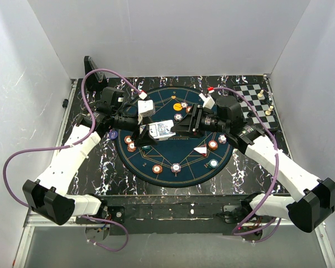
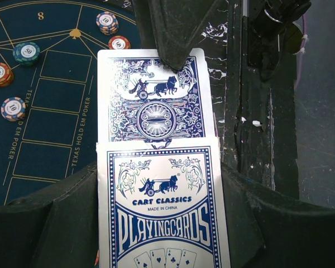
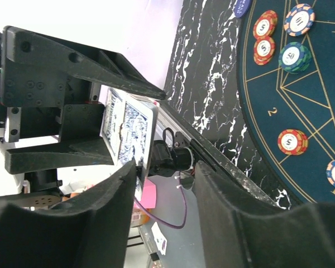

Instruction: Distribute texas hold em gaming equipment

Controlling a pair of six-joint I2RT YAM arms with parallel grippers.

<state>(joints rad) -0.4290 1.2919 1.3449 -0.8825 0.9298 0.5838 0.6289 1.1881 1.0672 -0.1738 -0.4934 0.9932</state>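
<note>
My left gripper (image 1: pixel 144 133) is shut on a blue-and-white playing card box (image 2: pixel 162 206), held above the round dark-blue mat (image 1: pixel 184 158). A blue-backed card (image 2: pixel 153 95) sticks halfway out of the box's open end. My right gripper (image 1: pixel 181 127) faces the box with its jaws apart. One of its fingertips (image 2: pixel 176 39) rests on the card's far edge. In the right wrist view the card (image 3: pixel 128 125) sits against the left finger (image 3: pixel 117 190). Striped poker chips (image 1: pixel 157 167) lie round the mat, along with a red-white triangle marker (image 1: pixel 201 149) and a yellow disc (image 1: pixel 178 106).
A black-and-white chessboard (image 1: pixel 257 103) with small pieces lies at the back right. A blue disc (image 1: pixel 114 134) lies left of the mat on the black marbled table. White walls enclose three sides. Purple cables loop from both arms.
</note>
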